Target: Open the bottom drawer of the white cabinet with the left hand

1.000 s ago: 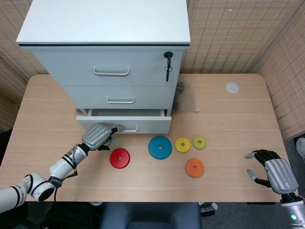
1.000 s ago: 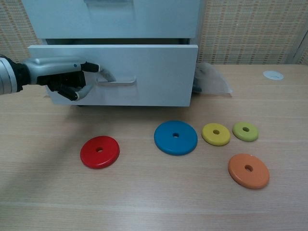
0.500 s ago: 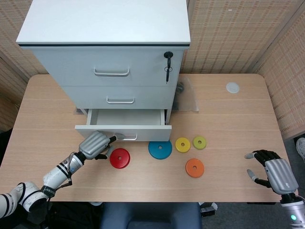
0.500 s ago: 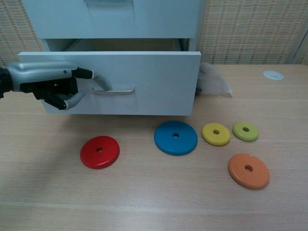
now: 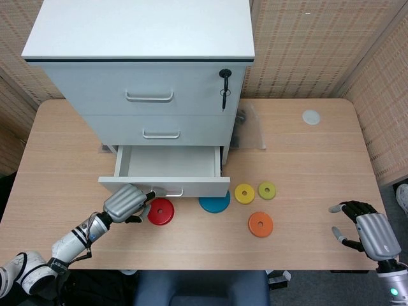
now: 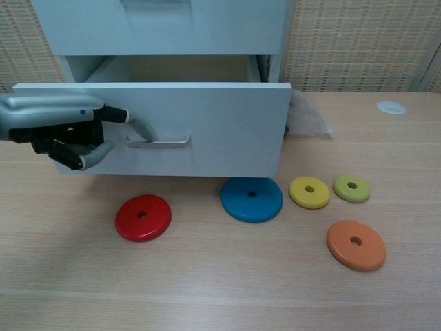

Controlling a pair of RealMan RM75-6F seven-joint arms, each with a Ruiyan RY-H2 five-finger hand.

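Observation:
The white cabinet [image 5: 140,38] stands at the back left of the table. Its bottom drawer [image 5: 164,187] is pulled out, and its inside [image 5: 169,162] shows nothing. My left hand [image 5: 125,203] is at the left end of the drawer front [image 6: 207,131]. It holds the metal handle [image 6: 158,143] with one finger hooked behind it [image 6: 140,127], while the other fingers curl below. My right hand [image 5: 366,228] rests near the table's front right corner, fingers apart, holding nothing.
Just in front of the drawer lie a red disc [image 6: 142,217] and a blue disc [image 6: 251,198], the blue one partly under the drawer front. Yellow [image 6: 309,192], green [image 6: 352,187] and orange [image 6: 355,244] discs lie to the right. A plastic bag [image 5: 248,131] lies beside the cabinet.
My left hand has drawn back toward the table's front with the handle, and the bottom drawer has slid further out, now overhanging the blue disc. The right hand stayed put.

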